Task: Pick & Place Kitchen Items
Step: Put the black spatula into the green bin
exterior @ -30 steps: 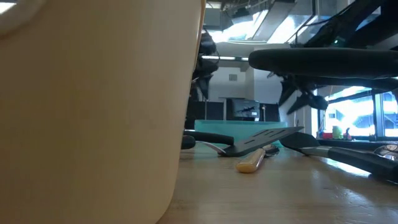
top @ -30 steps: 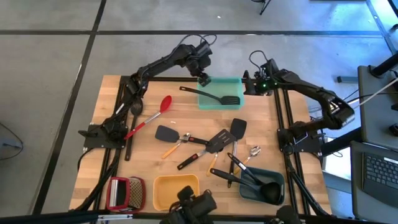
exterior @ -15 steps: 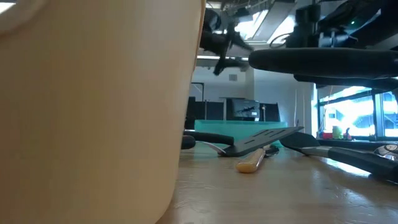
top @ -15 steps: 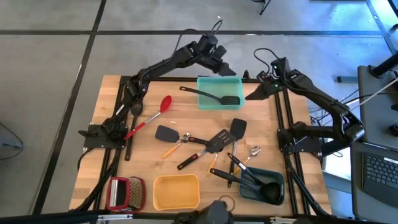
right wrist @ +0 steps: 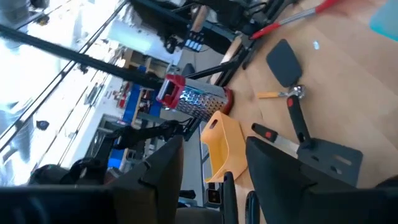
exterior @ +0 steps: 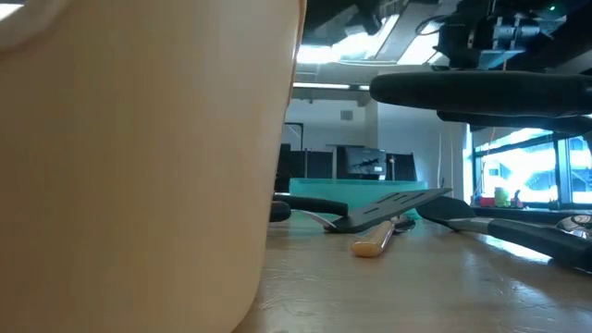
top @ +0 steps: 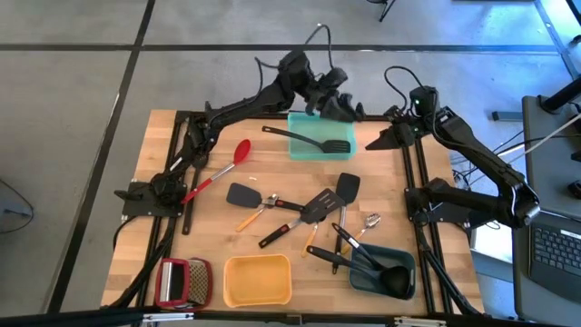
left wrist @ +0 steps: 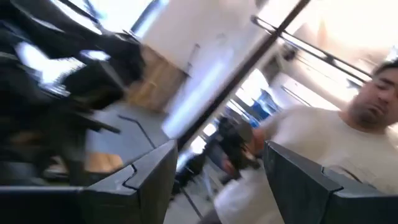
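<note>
Left end effector [top: 338,107] is raised over the far edge of the wooden worktop [top: 145,218], just beyond the teal tray [top: 320,136]; fingers part open, nothing between them. Its wrist view faces the room, where a person in a light shirt [left wrist: 311,155] shows.

Right end effector [top: 381,138] hangs just beside the teal tray's right end, at the worktop's right edge; fingers parted, empty.

Nearest both: a black slotted spatula [top: 313,141] lies inside the teal tray. Next out from the left end effector, a red spoon [top: 221,169] lies on the worktop, well apart.

Mid-worktop: a cluster of black turners [top: 320,207], several orange-handled tools [top: 250,218] and small metal spoons [top: 370,222].

Farthest, at the opposite edge: a grey-blue tray [top: 386,271] holding a black ladle [top: 392,278] and further black utensils; an empty yellow tray [top: 257,280]; a red-framed grater [top: 182,282].
</note>
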Controlling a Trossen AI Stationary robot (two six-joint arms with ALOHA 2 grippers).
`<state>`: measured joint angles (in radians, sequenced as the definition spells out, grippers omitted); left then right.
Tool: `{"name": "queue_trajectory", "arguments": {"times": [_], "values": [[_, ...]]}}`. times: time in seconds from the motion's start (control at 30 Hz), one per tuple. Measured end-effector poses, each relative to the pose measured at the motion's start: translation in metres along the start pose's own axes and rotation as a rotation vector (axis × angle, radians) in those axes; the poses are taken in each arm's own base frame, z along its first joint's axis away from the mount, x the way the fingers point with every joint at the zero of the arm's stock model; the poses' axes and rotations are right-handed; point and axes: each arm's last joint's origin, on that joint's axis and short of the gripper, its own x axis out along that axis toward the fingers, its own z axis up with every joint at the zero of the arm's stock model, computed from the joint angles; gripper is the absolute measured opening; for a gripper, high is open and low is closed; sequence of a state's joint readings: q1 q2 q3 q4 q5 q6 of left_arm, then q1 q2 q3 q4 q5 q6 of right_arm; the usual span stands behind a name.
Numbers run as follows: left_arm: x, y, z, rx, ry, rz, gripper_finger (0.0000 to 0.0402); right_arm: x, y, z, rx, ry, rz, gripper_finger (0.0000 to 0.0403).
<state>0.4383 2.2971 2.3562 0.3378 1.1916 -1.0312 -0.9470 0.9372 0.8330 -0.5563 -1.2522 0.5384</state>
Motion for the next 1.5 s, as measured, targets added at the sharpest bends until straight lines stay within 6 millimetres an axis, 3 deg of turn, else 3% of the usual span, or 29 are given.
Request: {"name": "queue_trajectory", "arguments": {"times": [0.37, 0.6, 0.77, 0.87, 1.07, 1.2, 1.37, 1.5], "values": [[0.048, -0.04, -0.01, 0.07, 0.007, -0.086, 0.0231, 0.018, 0.011, -0.01, 0.111, -0.003, -0.107, 0.0177], [0.054, -0.118, 0.002, 0.194, 0.054, -0.183, 0.0203, 0.024, 0.029, -0.021, 0.05, -0.125, -0.217, 0.0177], [0.054, -0.164, -0.007, 0.231, 0.113, -0.15, 0.0181, 0.026, 0.049, -0.024, -0.054, -0.231, -0.185, 0.0177], [0.048, -0.188, -0.022, 0.28, 0.149, -0.013, 0.0173, 0.028, 0.057, -0.022, -0.094, -0.285, -0.154, 0.0177], [0.037, -0.206, -0.063, 0.298, 0.281, 0.381, 0.0167, 0.034, 0.066, -0.019, -0.136, -0.297, -0.073, 0.0177], [0.038, -0.218, -0.082, 0.287, 0.296, 0.435, 0.0167, 0.035, 0.068, -0.02, -0.145, -0.291, -0.062, 0.0177], [0.04, -0.211, -0.113, 0.243, 0.264, 0.508, 0.0167, 0.036, 0.068, -0.02, -0.145, -0.306, -0.073, 0.0177], [0.03, -0.206, -0.133, 0.212, 0.15, 0.525, 0.0163, 0.037, 0.068, -0.02, -0.145, -0.309, -0.075, 0.0177]]}}
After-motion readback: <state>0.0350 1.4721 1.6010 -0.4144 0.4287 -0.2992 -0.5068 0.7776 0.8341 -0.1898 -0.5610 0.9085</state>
